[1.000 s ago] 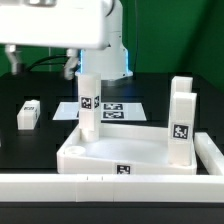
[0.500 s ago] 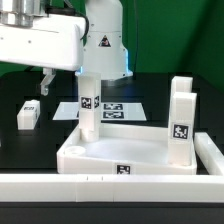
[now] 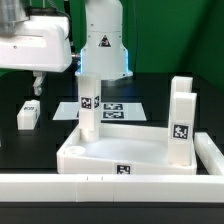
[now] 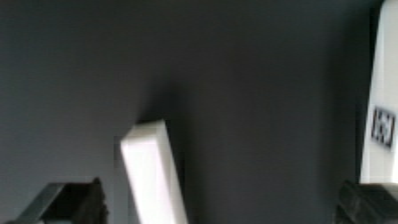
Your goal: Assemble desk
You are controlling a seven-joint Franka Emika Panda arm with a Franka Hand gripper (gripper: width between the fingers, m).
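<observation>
Evidently the step in hand is fetching another leg: at the exterior view's left the gripper [image 3: 34, 88] hangs released and holding nothing, its jaws spread wide, above and a little to the side of the loose leg [image 3: 27, 115] that lies on its side on the dark table [image 3: 15, 150], well apart from the rest of the kit. The wrist view shows a white bar, probably this same leg [image 4: 157, 180], below and between the dark fingertips [image 4: 68, 205], not touched. My judgement is that the next move calls for a sideways shift towards the leg and a descent so the jaws straddle the leg across its narrow width, then a firm close before lifting. Further right, the marker board [image 3: 115, 108] lies flat on the table behind the desk top [image 3: 110, 152], which sits tray-side up near the front border wall [image 3: 110, 185]. One leg [image 3: 88, 105] stands upright in the top's far socket towards the left, and two more legs [image 3: 181, 120] stand at its right-hand side. Counted: one desk top, four legs, three of them standing and one loose, and one marker board.
</observation>
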